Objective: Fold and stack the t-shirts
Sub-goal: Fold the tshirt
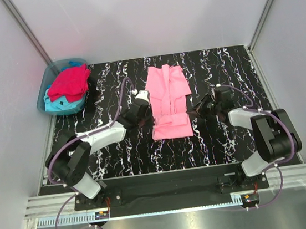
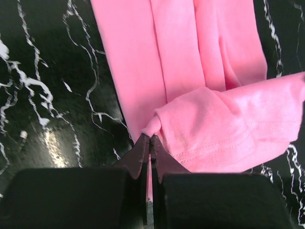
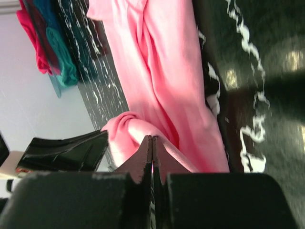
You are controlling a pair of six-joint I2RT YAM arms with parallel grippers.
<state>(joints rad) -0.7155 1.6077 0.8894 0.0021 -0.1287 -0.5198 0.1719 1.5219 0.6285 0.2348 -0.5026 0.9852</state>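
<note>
- Left gripper (image 2: 150, 138) is clenched on a pinch of the pink t-shirt (image 1: 166, 85); its wrist view shows the closed tips biting a gathered corner, with a stitched hem running away from them.
- Right gripper (image 3: 151, 138) is likewise clamped on pink cloth at its tips, on the opposite edge of the same garment.
- Pink t-shirt lies lengthwise in the middle of the table (image 1: 220, 67), between the two arms. Its sides look already turned inward into a narrow strip.
- Held cloth sits bunched across the strip at about mid-length, so the judgement is that the crosswise fold is under way and not yet laid flat.
- Each gripper meets the shirt at its side edge, left tips at the left edge and right tips at the right, with the far half of the strip stretching away beyond them.
- Red t-shirt, blue t-shirt and turquoise t-shirt (image 1: 62, 106) lie crumpled in the tub (image 1: 43, 94) at the far left corner, well apart from both grippers.
- Left to do, by this reading: finish the pink fold, fold the others, and stack them all.
</note>
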